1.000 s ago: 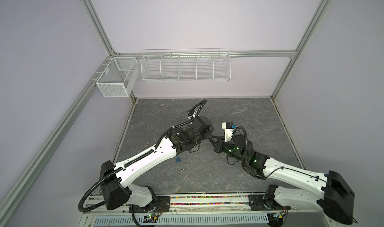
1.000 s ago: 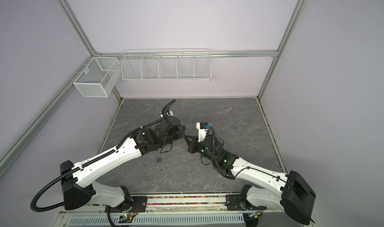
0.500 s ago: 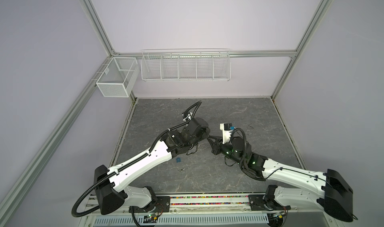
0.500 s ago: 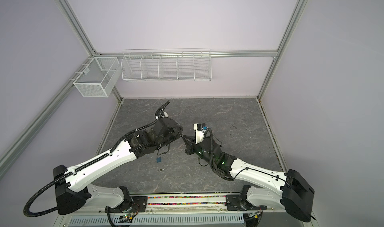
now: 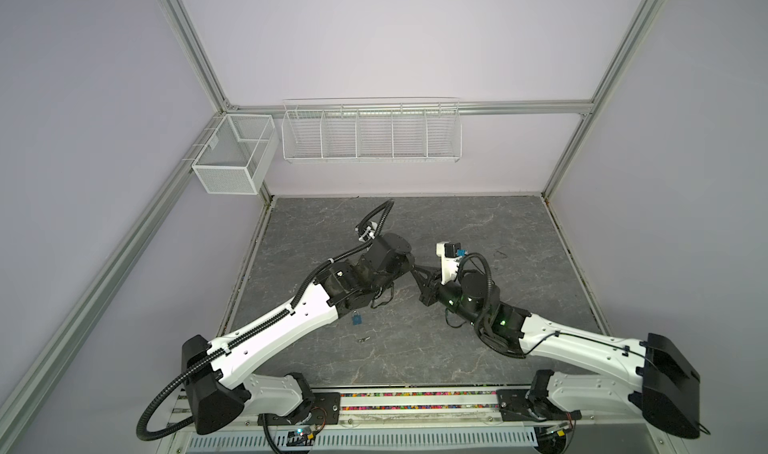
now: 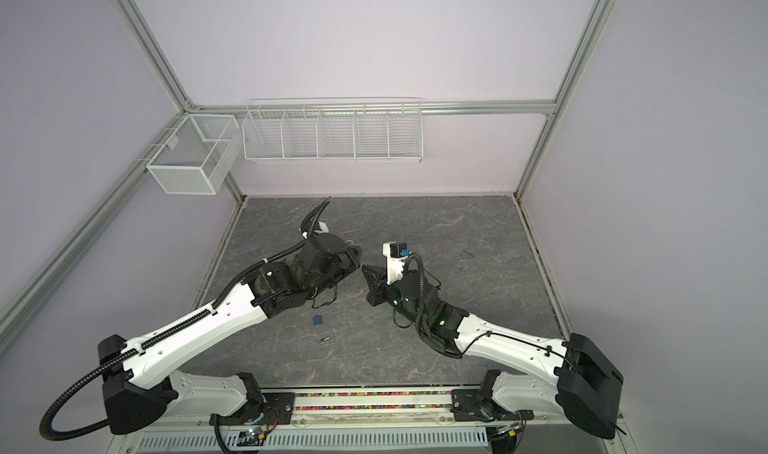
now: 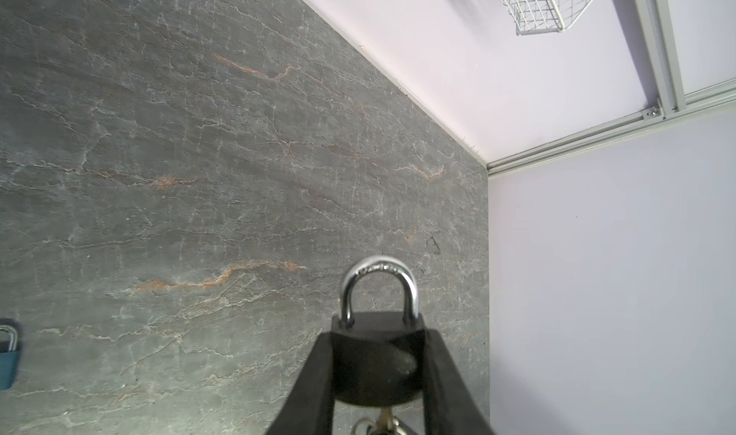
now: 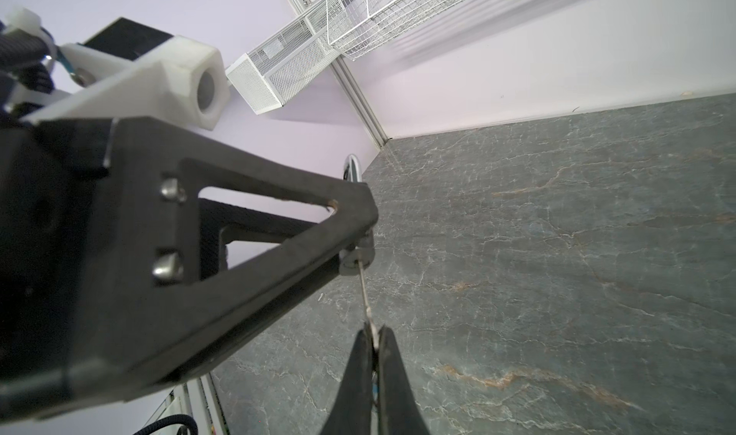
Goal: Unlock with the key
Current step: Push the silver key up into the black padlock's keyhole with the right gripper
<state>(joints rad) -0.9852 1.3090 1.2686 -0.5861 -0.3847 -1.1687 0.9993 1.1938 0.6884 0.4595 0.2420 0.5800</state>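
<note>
So, left pincer (image 7: 376, 333): clamps the black metal padlock with silver shackle (image 7: 376, 365), bracing it against twisting.
Right pincer (image 8: 373, 329): pinched shut on the thin silver key (image 8: 364, 289), which looks seated in that lock just past its tips.

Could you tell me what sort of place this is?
Probably a robotics lab test cell: aluminium frame around plain walls, two robot arms mounted along the tabletop, wire baskets hung behind.
</note>
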